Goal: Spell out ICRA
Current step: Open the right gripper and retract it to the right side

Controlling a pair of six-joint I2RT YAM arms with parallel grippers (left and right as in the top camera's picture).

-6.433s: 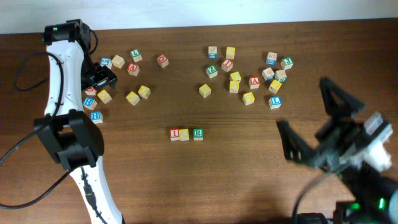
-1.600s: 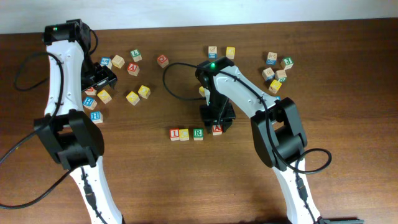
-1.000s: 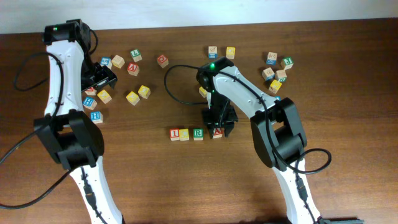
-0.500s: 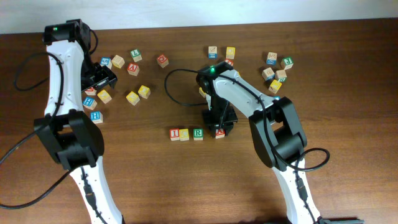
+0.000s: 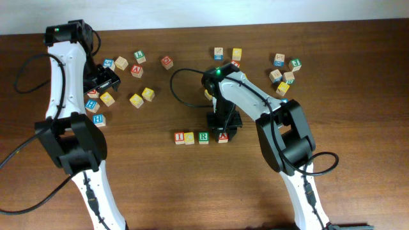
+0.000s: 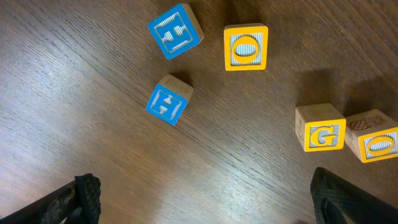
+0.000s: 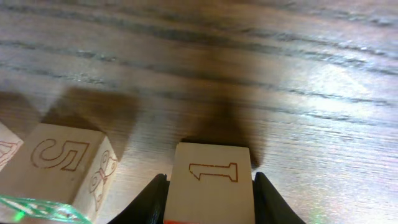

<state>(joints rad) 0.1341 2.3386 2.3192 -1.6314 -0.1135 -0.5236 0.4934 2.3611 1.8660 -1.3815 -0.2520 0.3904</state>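
A row lies mid-table in the overhead view: red I cube (image 5: 179, 137), yellow C cube (image 5: 190, 137) and green R cube (image 5: 203, 137). The red A cube (image 5: 223, 137) sits a small gap to their right. My right gripper (image 5: 223, 131) stands tilted over the A cube and is shut on it. In the right wrist view both fingers press the sides of the A cube (image 7: 211, 174), whose facing side shows a "1". The R cube (image 7: 68, 165) shows a "5" to the left. My left gripper (image 5: 102, 80) hangs open at the far left, holding nothing.
Loose cubes lie scattered at the back left (image 5: 136, 100) and back right (image 5: 282, 89). The left wrist view shows two blue cubes (image 6: 168, 104), a yellow O cube (image 6: 246, 48) and a yellow G cube (image 6: 321, 128). The right arm's cable (image 5: 182, 96) loops above the row.
The right arm came in from the lower right and brought the A cube down beside the R cube; in the last half second it shifted the cube slightly left. The left arm has not moved.
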